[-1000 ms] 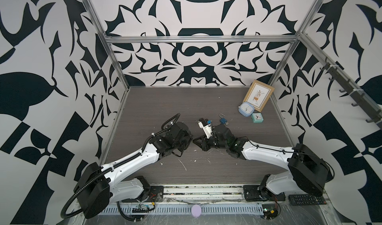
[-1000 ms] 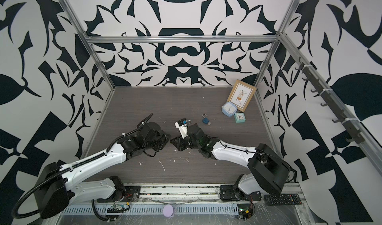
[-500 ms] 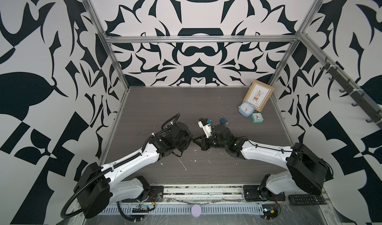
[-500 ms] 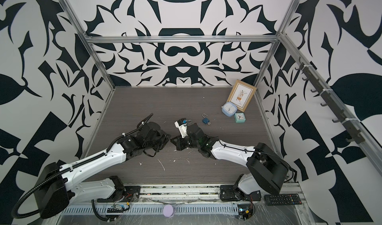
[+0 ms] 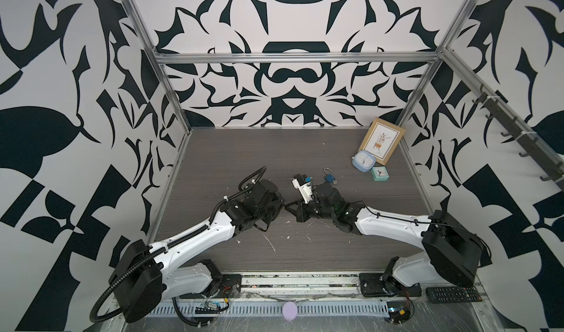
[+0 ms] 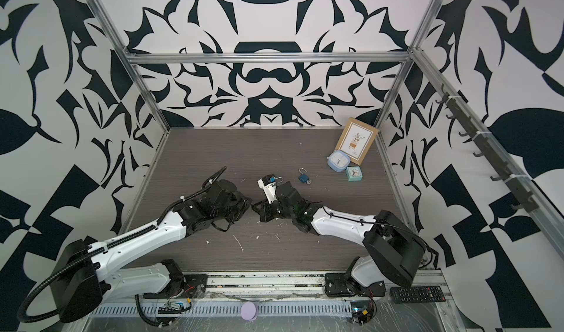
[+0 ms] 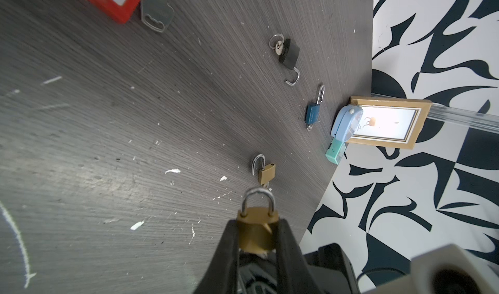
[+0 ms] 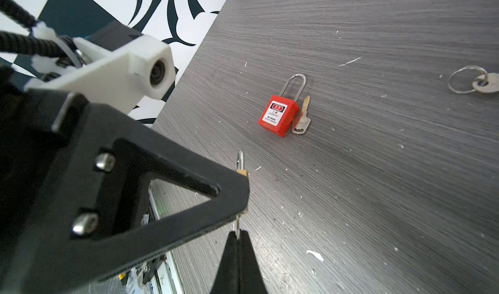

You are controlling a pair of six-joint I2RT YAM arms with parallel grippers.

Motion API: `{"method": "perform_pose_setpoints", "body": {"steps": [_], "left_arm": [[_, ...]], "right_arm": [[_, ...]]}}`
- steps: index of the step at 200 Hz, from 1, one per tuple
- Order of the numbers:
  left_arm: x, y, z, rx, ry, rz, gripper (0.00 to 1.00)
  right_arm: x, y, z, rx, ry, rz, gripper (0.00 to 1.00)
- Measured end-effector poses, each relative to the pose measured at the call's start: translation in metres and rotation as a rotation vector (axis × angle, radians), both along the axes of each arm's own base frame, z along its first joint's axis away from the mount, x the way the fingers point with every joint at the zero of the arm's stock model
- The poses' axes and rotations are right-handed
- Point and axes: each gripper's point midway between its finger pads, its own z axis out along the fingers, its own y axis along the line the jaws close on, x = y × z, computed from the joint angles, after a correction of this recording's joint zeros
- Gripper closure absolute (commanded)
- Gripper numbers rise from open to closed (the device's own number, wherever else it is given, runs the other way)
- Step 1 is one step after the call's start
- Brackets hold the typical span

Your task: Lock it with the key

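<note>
Both arms: white shells, blk joints. L arm (image 5: pixel 195 239) has a ribbed blk conduit (image 5: pixel 251 175) starting just behind the pincer and running the arm's length, held w/ white zip ties (image 5: pixel 225 198). R arm (image 5: pixel 393 231): thin blk cable (image 5: pixel 396 220) along the shell behind its pincer, big blk drum housing (image 5: pixel 448 254) at the far end. L gripper (image 7: pixel 256 223): matte blk fingers (image 7: pixel 225 252), narrow at the tips. Side-on, each is an open triangular frame (image 8: pixel 162 198) w/ 2 silver screws (image 8: pixel 105 161) at the wide end, away from the tip. White boxy cam mount (image 8: pixel 151 68) w/ round lens sits behind the pincer. R gripper (image 8: pixel 237 236): same blk wedges.

Label (image 8: pixel 275 113) on red padlock (image 8: pixel 286 124), "LOCKED OUT", "DO NOT REMOVE"
</note>
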Motion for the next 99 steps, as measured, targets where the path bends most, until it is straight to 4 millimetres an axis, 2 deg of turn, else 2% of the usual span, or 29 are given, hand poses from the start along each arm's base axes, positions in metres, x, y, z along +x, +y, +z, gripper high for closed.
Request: {"method": "perform_pose_setpoints", "body": {"steps": [29, 71, 99], "left_arm": [[0.007, 0.005, -0.001, 0.009, -0.010, 0.022, 1.00], [0.045, 0.037, 0.003, 0.036, -0.072, 0.166, 1.00], [0.059, 0.053, 0.015, 0.084, -0.116, 0.193, 1.00]], "right_arm": [[-0.001, -0.002, -0.001, 0.005, 0.009, -0.007, 1.00], [-0.021, -0.020, -0.015, -0.010, 0.045, -0.001, 1.00], [-0.027, -0.032, -0.012, -0.017, 0.037, -0.021, 1.00]]}}
